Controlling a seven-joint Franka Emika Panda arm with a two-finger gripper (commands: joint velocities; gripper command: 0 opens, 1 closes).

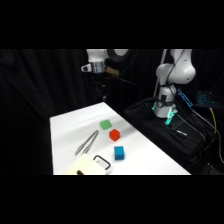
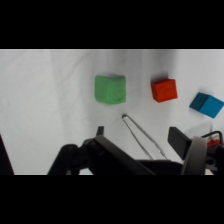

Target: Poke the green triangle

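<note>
Wrist view: matte, squarish green triangle (image 2: 110,89) beside thin metal tongs (image 2: 142,137)

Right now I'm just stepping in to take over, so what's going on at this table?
The gripper hangs high above the far end of the white table, holding nothing. Below lie the green triangle, a red block and a blue cube in a row, with metal tongs beside them. The green triangle is untouched, not yet poked.

My side camera stands off beside the table (image 1: 65,135), looking across and down from afar. My wrist camera looks nearly straight down from close above. Both share the green triangle (image 1: 105,124) (image 2: 110,89), red block (image 1: 114,134) (image 2: 164,90), blue cube (image 1: 119,153) (image 2: 206,104) and tongs (image 1: 87,142) (image 2: 142,135).
</note>
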